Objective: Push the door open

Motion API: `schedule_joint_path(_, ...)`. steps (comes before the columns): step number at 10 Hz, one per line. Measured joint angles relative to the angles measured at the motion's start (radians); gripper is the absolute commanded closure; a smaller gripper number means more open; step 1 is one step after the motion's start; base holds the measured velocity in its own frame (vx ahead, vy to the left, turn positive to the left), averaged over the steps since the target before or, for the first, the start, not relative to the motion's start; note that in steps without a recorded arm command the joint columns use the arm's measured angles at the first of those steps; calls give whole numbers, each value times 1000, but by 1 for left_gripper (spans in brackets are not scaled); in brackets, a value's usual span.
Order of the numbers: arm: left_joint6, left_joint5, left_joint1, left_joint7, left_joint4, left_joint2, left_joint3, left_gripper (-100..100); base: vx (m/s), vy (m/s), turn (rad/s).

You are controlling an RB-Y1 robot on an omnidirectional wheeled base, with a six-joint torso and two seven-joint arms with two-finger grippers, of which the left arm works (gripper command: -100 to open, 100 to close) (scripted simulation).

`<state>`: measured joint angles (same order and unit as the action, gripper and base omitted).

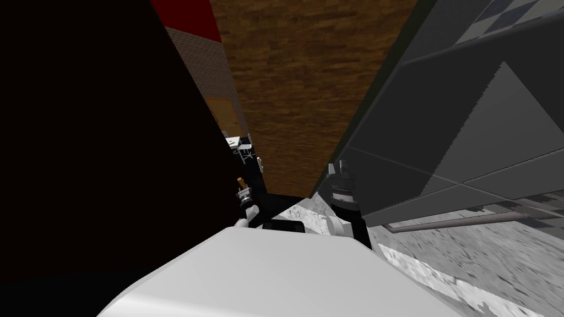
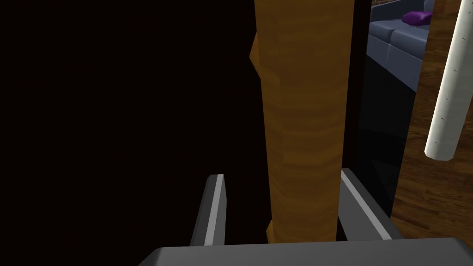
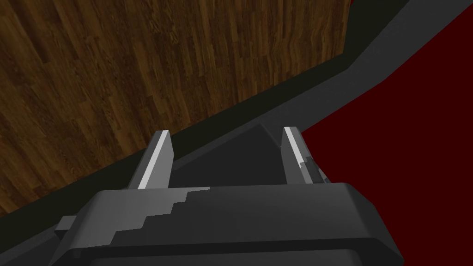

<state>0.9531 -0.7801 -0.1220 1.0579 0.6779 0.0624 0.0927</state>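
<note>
A dark grey panelled wall (image 1: pixel 440 137) stands along my right side, with a brown wood door ahead. My right gripper (image 1: pixel 337 168) is at the wall's near edge. In the right wrist view that gripper (image 3: pixel 225 130) is open, and the grey wall's edge (image 3: pixel 369 55) runs just past its fingertips. My left gripper (image 1: pixel 242 190) sits against a large black surface (image 1: pixel 99 137) on my left. It is open (image 2: pixel 281 173), with an orange-brown wooden bar (image 2: pixel 305 115) standing between its fingers, close to one finger (image 2: pixel 365 208).
A dark red ceiling (image 3: pixel 415 161) lies above the grey wall. Past the wooden bar are a grey sofa (image 2: pixel 392 41) with a purple cushion (image 2: pixel 418 18) and a white rod (image 2: pixel 450 92). Small white furniture (image 1: pixel 239 144) stands ahead on the left. Pale stone floor (image 1: pixel 468 258) lies under me.
</note>
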Motion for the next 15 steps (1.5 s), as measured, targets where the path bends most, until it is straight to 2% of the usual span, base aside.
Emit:
schedule_joint_path(1, 16, -1, -16, 6, -32, 3, 3, 100, 51, 29, -34)
schedule_joint_path(2, 25, -6, -21, 7, -40, 2, 12, 100, 63, 48, -72)
schedule_joint_path(3, 22, -14, -7, -9, -14, -6, 25, 100, 95, 44, -74)
schedule_joint_path(5, 19, -29, -14, -28, -11, -4, 48, 100, 47, 30, -7)
schedule_joint_path(7, 42, -32, -37, -14, -51, 2, 55, 100, 46, 33, -56)
schedule_joint_path(8, 39, -41, -30, -29, -34, -5, 69, 100, 90, 51, -65)
schedule_joint_path(9, 62, -45, -54, -18, -87, 0, 78, 100, 64, 44, -17)
schedule_joint_path(11, 50, -62, -32, -47, -35, -10, 103, 100, 84, 69, -56)
schedule_joint_path(12, 73, -64, -64, -38, -89, -4, 111, 100, 40, 34, -15)
schedule_joint_path(13, 82, -65, -61, -36, -84, -6, 113, 100, 66, 40, -76)
schedule_joint_path(15, 92, -82, -57, -50, -82, -14, 141, 100, 91, 66, -75)
